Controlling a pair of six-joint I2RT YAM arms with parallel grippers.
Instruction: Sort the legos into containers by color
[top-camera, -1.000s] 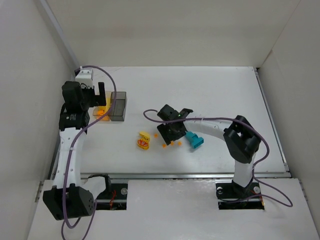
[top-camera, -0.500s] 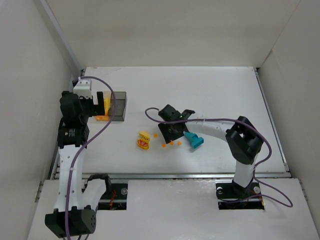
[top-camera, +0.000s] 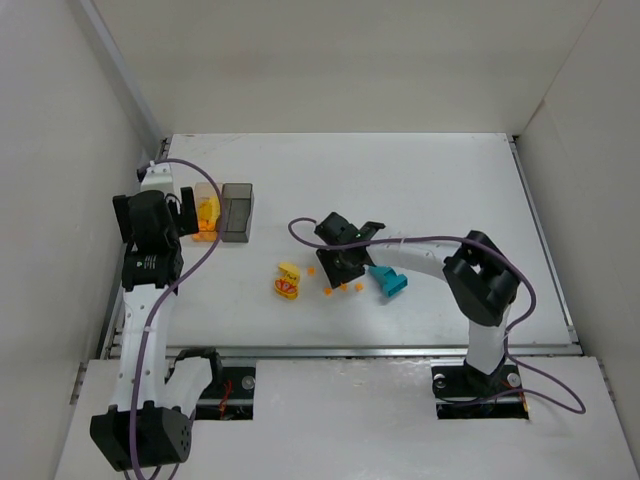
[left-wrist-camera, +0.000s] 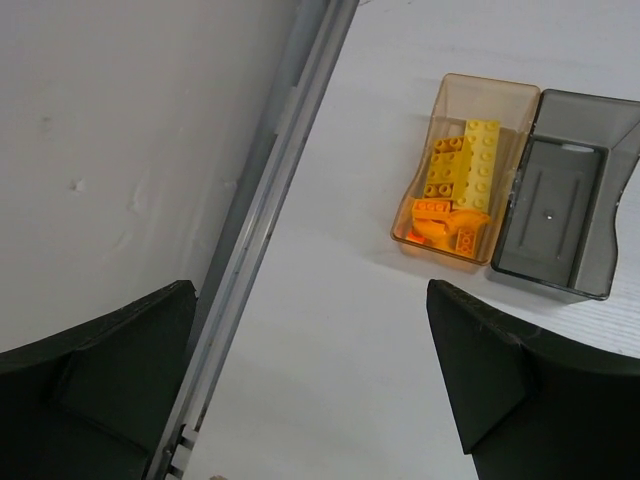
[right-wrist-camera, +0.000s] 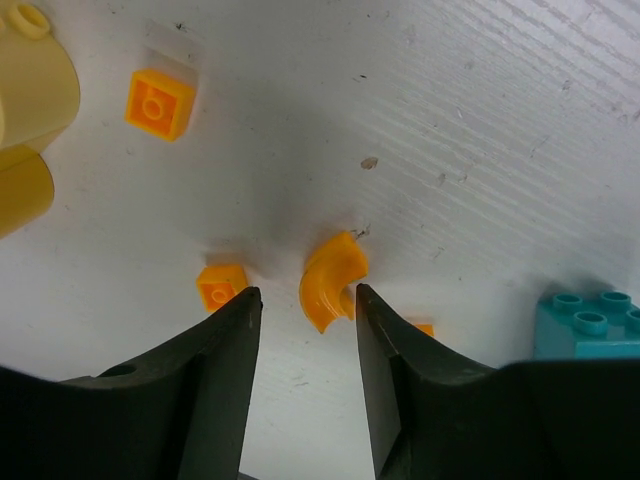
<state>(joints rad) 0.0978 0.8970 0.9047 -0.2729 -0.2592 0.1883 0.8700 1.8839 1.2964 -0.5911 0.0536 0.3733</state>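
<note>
Straddling a curved orange piece (right-wrist-camera: 330, 285) on the desk (right-wrist-camera: 450, 120) with the right hand (right-wrist-camera: 305, 298), narrowly parted; teal block (right-wrist-camera: 590, 320) nearby. Hovering with the left hand (left-wrist-camera: 310, 310) wide open, empty, near the amber box (left-wrist-camera: 478, 84)

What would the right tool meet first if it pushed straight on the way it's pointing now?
Likely the curved orange lego, lying in the gap of the open right tool. Its fingertips would land on the table either side of it; the remaining height is unclear.

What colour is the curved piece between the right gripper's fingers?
The curved piece is orange; see right wrist view.
</note>
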